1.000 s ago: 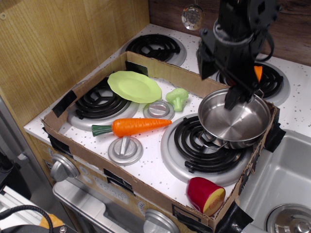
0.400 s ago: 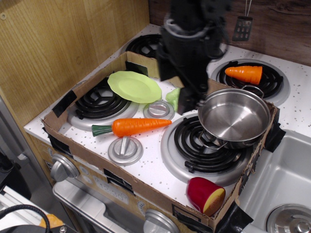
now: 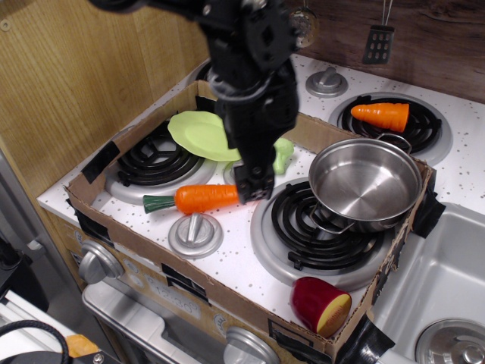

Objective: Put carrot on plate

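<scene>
The long orange carrot (image 3: pixel 206 198) with its green stem end lies on the white stove top inside the cardboard box, stem pointing left. The light lime-green plate (image 3: pixel 195 130) rests tilted on the front left burner, partly hidden by my arm. My gripper (image 3: pixel 254 184) hangs over the carrot's pointed right tip and hides it. Its fingers look open and hold nothing. I cannot tell whether they touch the carrot.
A steel pot (image 3: pixel 366 184) sits on the front right burner. A green toy vegetable (image 3: pixel 283 154) lies behind my gripper. A short stubby carrot piece (image 3: pixel 381 115) lies on the far right burner. A grey knob (image 3: pixel 195 233) and a red-yellow toy (image 3: pixel 320 305) sit near the front. Cardboard box walls (image 3: pixel 121 227) ring the area.
My arm has swung from above the pot leftward and down, across the box, to the carrot's right tip. The carrot, plate and pot have not moved.
</scene>
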Motion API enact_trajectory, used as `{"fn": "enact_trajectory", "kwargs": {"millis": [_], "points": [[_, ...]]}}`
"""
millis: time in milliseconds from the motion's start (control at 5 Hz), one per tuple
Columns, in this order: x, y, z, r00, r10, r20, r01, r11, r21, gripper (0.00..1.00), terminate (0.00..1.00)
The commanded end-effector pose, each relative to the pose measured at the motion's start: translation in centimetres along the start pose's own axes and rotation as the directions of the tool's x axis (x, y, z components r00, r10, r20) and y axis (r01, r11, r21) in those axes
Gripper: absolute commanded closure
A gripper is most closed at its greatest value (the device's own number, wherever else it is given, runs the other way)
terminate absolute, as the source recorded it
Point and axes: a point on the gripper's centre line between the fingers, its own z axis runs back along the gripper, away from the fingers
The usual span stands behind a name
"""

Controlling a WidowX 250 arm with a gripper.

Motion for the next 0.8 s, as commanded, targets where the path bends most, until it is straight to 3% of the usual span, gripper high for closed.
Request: {"fn": "enact_trajectory", "kwargs": {"millis": [0, 600], "points": [[0.1, 3.0, -2.6, 0.999, 0.000, 0.045, 0.000, 1.000, 0.000, 0.00, 0.00], [-1.1, 5.9, -5.7, 0.998, 0.065, 0.008, -0.065, 0.996, -0.054, 0.00, 0.00]]}}
